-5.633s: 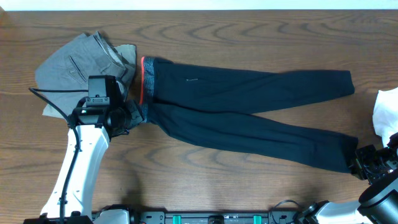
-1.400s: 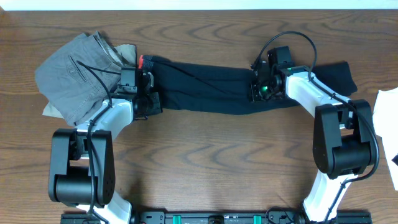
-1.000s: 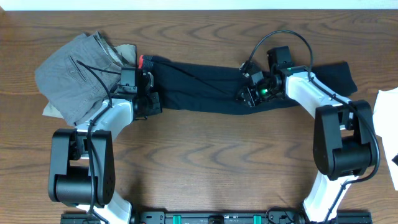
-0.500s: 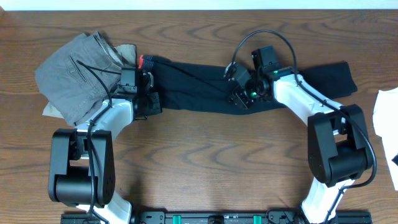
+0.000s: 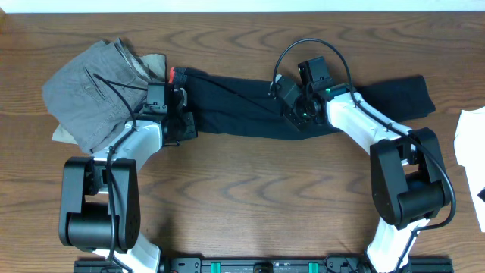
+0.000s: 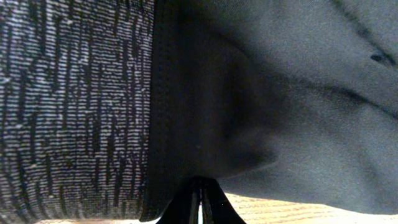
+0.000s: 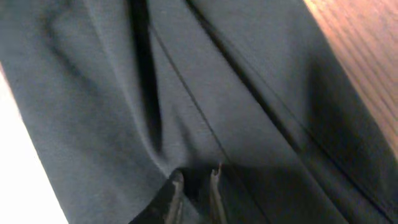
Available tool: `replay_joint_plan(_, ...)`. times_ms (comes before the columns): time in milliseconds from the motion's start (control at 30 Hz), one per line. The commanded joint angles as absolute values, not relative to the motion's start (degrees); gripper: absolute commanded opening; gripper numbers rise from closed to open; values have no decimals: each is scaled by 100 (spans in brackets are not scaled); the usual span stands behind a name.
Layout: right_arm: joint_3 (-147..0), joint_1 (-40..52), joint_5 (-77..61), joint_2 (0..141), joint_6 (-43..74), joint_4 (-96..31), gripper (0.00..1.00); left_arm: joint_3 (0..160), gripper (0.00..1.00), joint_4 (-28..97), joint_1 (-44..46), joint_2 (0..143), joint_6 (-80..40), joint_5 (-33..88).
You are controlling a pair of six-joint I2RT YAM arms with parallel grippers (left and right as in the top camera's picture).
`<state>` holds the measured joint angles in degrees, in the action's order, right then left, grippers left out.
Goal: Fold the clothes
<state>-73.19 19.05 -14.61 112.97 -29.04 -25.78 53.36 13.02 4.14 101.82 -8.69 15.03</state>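
Observation:
The dark leggings (image 5: 235, 106) lie as a long narrow strip across the far part of the table, with the coral-edged waistband (image 5: 173, 74) at the left. My left gripper (image 5: 180, 125) is shut on the lower waist corner. In the left wrist view the grey heathered waistband (image 6: 68, 106) and dark fabric (image 6: 298, 124) fill the frame above the closed left gripper (image 6: 200, 190). My right gripper (image 5: 292, 115) is over the middle of the strip. In the right wrist view the right gripper (image 7: 196, 177) is closing over dark leg fabric (image 7: 249, 93).
A crumpled pile of grey trousers (image 5: 95, 87) lies at the back left, touching the waistband end. A white cloth (image 5: 471, 136) shows at the right edge. The brown wooden table (image 5: 250, 189) runs in front of the leggings.
The leggings went from two spread legs to one narrow strip. In the last second my right gripper moved left along the strip without fabric in it. The left gripper stayed put.

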Motion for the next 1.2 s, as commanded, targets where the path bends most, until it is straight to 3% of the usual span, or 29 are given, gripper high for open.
replay_joint_plan(0, -7387, 1951, -1260, 11168, -2943, -2462, 7, 5424, 6, 1260, 395, 10213, -755, 1428)
replay_joint_plan(133, -7387, 1951, -1260, 11166, -2939, -2202, 1, 5424, 6, 1260, 395, 10213, -753, 1428)
replay_joint_plan(433, -7387, 1857, -1223, 11166, -2663, -1863, 1, 5424, 6, 1258, 395, 10213, -753, 1428)
replay_joint_plan(467, -7389, 1855, -1232, 11163, -2768, -2005, 2, 5424, 6, 1260, 395, 10213, -753, 1428)
replay_joint_plan(567, -7387, 1863, -1472, 11163, -3107, -2502, 21, 5424, 6, 1260, 395, 10213, -753, 1431)
replay_joint_plan(733, -7384, 1881, -1739, 11166, -3247, -2932, 26, 5424, 6, 1256, 395, 10213, -753, 1428)
replay_joint_plan(933, -7378, 1881, -1728, 11166, -3245, -2851, 22, 5424, 6, 1258, 395, 10213, -753, 1428)
replay_joint_plan(1167, -7378, 1876, -1647, 11166, -3245, -2692, 1, 5424, 6, 1260, 395, 10213, -753, 1428)
